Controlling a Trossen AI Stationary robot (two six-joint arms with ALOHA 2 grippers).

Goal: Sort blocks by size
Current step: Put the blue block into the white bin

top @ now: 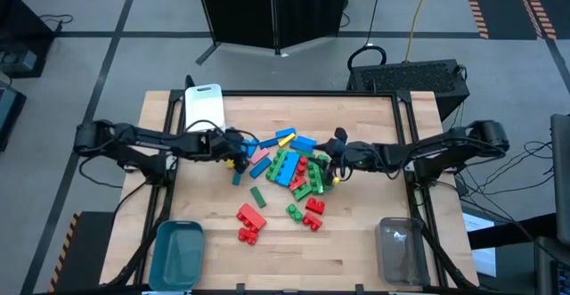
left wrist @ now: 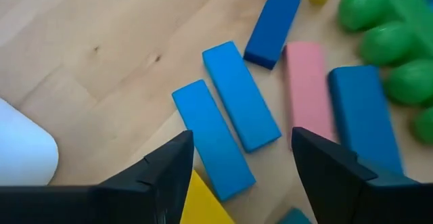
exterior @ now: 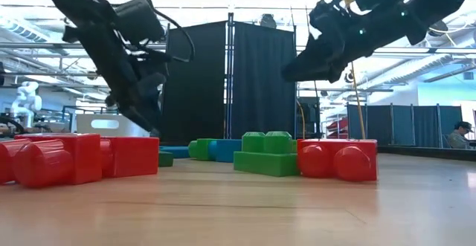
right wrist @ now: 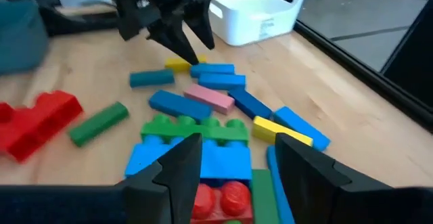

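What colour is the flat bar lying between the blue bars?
Pink bar, clearest in the left wrist view.

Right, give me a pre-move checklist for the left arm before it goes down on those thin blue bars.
1. Left gripper open: ok, fingers spread, nothing between them.
2. Lined up on a bar: ok, two blue bars lie just ahead of the fingers.
3. Bars separated enough to take one: not ok, they lie side by side, touching or nearly so.
4. Yellow block clear of the fingers: not ok, it sits right beside one finger.
5. Right gripper out of the way: ok, open, over the green and blue bricks.
6. White bin reachable: ok, at the table's far edge.
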